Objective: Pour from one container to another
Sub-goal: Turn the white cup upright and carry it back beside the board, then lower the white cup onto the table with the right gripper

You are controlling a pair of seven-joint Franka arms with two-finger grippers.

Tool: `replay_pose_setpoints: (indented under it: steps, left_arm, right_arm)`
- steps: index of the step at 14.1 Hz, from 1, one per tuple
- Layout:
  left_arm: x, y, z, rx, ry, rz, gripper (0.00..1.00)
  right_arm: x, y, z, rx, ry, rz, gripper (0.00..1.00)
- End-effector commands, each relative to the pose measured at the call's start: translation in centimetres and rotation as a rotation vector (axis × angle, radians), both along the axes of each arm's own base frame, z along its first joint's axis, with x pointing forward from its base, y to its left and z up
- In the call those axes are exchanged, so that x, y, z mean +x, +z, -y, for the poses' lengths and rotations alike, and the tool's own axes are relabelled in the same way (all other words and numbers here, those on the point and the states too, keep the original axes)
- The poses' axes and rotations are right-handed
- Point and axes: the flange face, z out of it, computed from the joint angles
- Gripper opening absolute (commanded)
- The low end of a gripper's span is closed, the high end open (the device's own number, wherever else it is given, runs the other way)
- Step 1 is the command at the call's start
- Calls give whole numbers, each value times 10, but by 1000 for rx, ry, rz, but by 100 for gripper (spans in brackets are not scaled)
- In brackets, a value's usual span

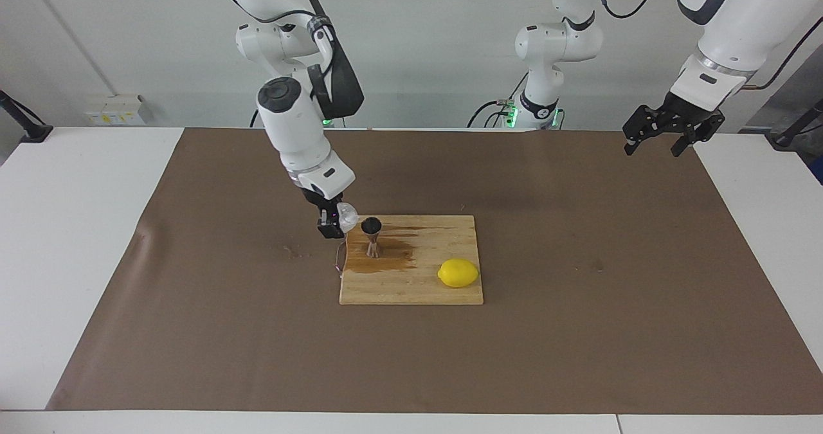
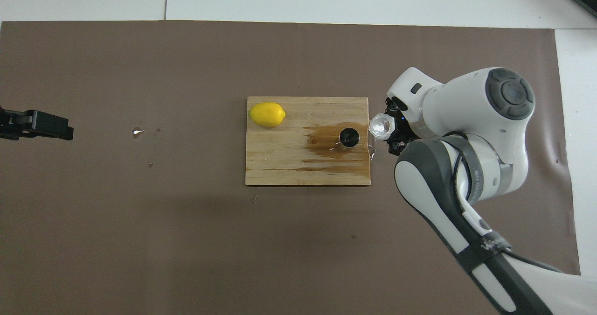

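The right gripper [image 1: 334, 224] is clenched on the plastic cup [image 1: 347, 215], holding it in the air over the edge of the cutting board [image 1: 450, 292] at the right arm's end, just beside the steel jigger [image 1: 371, 236] but apart from it. The jigger stands upright on the board, in a dark wet stain [image 2: 322, 142] that spreads across the wood; its open top looks dark in the overhead view. The cup is tipped, its mouth facing partly toward the jigger. To pour well from here, I judge the cup's lip should sit right above the jigger's narrow mouth before it tilts further, and the tilt should be slow, since the target is small and the stain suggests liquid easily misses it. The lemon [image 1: 458, 272] lies on the board toward the left arm's end, well clear. The left gripper [image 1: 672, 130] waits, fingers spread, above the mat's end
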Motion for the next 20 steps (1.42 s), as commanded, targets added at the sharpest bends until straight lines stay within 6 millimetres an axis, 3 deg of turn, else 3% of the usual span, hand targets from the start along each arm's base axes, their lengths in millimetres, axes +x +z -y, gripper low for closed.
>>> replay_pose_setpoints:
  steps: [1, 5, 7, 10, 12, 17, 18, 19, 20]
  left_arm:
    - [-7, 2, -1, -3, -9, -5, 100]
    - [-7, 2, -1, -5, -9, -5, 100]
    - [-7, 2, -1, -5, -9, -5, 100]
    - [-8, 3, -1, -5, -7, -3, 100]
    - [-7, 2, -1, -3, -9, -5, 100]
    - [-7, 2, -1, -5, -9, -5, 100]
    - [-8, 3, -1, -5, -9, -3, 100]
    - [-8, 3, -1, -5, -7, -3, 100]
    - [-7, 2, -1, -5, -7, -5, 100]
  right_arm:
    - [1, -9, 42, 113, 1, -5, 14]
    - [-4, -59, 112, 309, 12, -9, 14]
    - [-8, -78, 133, 322, 13, 27, 14]
    - [-15, -102, 140, 373, 16, 38, 14]
    - [-16, -132, 161, 416, -10, 20, 15]
    - [-21, -165, 190, 419, 38, 21, 17]
    - [-21, -168, 190, 420, 37, 16, 27]
    - [-21, -166, 190, 424, 33, 14, 73]
    - [-19, -164, 189, 431, 21, 7, 100]
